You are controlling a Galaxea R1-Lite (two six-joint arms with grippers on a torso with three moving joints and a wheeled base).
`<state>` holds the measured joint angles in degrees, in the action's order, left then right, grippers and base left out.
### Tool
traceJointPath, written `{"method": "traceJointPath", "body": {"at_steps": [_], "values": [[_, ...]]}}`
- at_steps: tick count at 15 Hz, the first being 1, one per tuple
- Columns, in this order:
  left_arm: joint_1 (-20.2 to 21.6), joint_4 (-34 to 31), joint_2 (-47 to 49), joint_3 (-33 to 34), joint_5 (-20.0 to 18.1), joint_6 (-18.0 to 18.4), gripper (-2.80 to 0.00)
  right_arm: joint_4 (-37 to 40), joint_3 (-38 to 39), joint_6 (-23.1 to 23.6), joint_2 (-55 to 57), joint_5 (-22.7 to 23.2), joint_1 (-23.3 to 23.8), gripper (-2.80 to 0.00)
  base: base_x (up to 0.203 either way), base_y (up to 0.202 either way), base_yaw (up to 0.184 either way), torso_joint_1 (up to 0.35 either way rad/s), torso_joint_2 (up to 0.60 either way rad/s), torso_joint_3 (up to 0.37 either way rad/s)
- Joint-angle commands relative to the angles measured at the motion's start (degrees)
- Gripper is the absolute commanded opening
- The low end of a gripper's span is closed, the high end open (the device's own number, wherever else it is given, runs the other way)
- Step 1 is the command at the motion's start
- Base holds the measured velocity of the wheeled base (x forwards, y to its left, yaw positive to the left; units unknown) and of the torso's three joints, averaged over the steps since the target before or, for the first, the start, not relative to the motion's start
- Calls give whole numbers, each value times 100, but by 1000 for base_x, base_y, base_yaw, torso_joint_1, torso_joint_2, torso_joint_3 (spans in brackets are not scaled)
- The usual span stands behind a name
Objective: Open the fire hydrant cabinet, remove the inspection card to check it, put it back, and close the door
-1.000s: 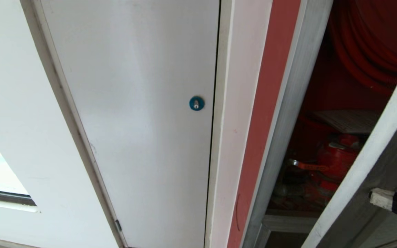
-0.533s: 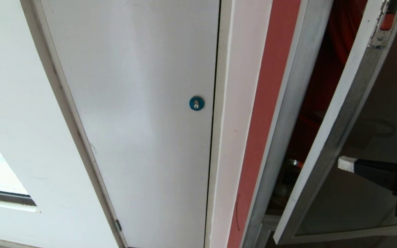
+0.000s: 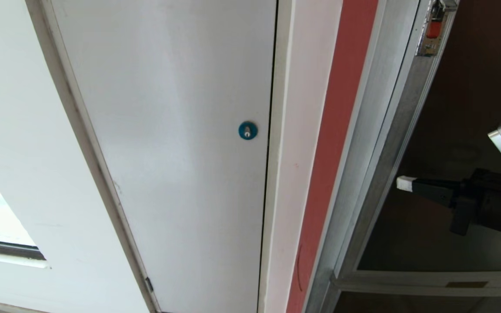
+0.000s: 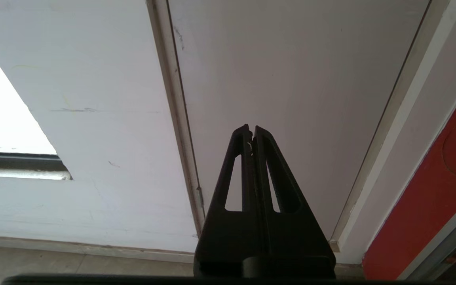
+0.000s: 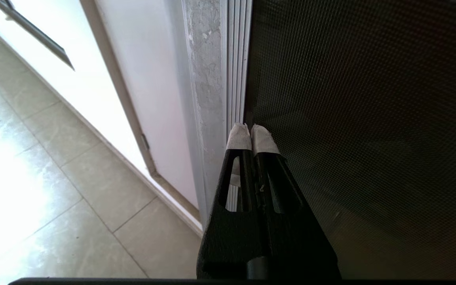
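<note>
Now the door [image 3: 463, 130] stands almost shut in the cabinet [image 3: 379, 143] frame, long axis upright, dark glass facing outward, red latch [image 3: 433, 28] on its edge toward the white panel [image 3: 168, 143]. Right gripper [image 3: 406, 183], fingers pressed together and empty, points at the glass beside that edge. Left gripper [image 4: 251, 130], fingers together, faces the white panel.

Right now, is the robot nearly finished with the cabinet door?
Nearly. The dark glass door looks swung almost shut against the cabinet frame, hiding the inside, so the card can't be seen. The right gripper, fingers shut and holding nothing, sits at the door's edge. What's left: probably a last push until the red latch catches. The left gripper is parked, shut.
</note>
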<state>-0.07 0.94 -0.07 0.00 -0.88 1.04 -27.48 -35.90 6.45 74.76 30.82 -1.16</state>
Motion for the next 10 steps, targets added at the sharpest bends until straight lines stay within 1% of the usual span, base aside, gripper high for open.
{"method": "traceJointPath", "body": {"at_steps": [1,3,10], "values": [[-1,3,7,35,0,2,-280,-153,-46,6,349,-101,2,-280,0,0,0,0,0,0],[-1,3,1,35,0,2,-280,-284,-75,6,442,-176,2,-280,0,0,0,0,0,0],[-1,3,7,35,0,2,-280,-293,-82,6,415,-278,2,-280,0,0,0,0,0,0]]}}
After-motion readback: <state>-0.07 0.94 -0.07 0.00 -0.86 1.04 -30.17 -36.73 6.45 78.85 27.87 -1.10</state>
